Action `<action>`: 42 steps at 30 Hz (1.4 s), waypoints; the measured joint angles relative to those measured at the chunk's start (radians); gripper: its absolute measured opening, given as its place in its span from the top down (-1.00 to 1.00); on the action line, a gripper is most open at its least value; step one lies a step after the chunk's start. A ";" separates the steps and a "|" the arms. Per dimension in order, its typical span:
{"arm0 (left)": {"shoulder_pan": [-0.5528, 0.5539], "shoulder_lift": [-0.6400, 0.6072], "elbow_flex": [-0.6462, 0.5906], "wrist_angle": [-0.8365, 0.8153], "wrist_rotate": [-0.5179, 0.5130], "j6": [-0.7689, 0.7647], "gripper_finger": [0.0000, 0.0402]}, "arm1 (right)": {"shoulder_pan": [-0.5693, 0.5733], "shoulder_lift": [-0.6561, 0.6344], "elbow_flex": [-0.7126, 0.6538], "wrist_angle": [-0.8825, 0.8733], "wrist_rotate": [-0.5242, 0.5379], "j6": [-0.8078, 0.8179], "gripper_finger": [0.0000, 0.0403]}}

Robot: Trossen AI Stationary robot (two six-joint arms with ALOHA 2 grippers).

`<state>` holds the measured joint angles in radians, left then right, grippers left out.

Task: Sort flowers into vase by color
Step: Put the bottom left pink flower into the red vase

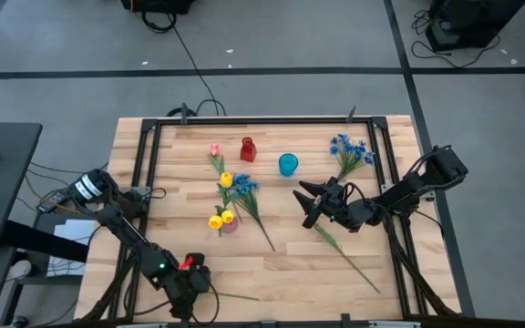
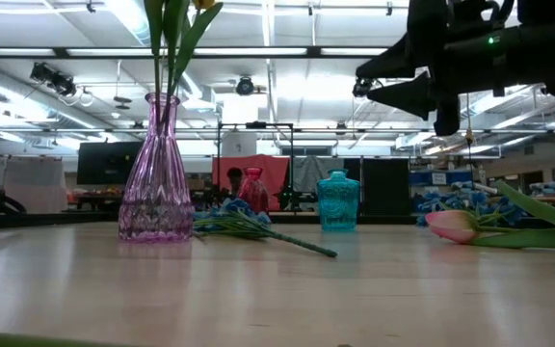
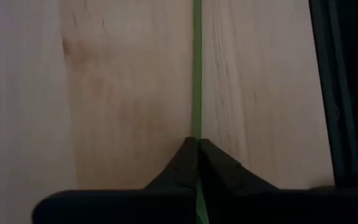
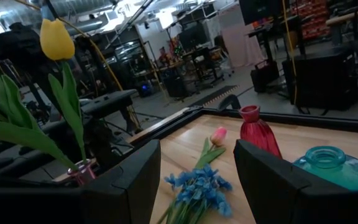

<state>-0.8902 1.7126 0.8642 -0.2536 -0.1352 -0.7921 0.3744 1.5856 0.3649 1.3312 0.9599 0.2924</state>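
Only its wrist view shows the left claw (image 3: 197,149) pinched on a green stem (image 3: 196,68); the right claw (image 1: 310,202) hovers open.

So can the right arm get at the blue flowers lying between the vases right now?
Probably yes: the right end effector hangs open above a pink tulip, and the blue flowers lie unobstructed just beyond it, beside the pink vase.

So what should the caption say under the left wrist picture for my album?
Left gripper shut on a thin green stem lying along the wooden table.
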 joint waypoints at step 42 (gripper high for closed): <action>0.299 -0.230 -0.002 -0.247 -0.251 0.372 1.00 | 0.146 0.048 0.549 -1.071 -0.329 0.140 -0.06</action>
<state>-0.5916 1.4822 0.8619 -0.5001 -0.3860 -0.4204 0.5205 1.6339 0.9144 0.2603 0.6310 0.4327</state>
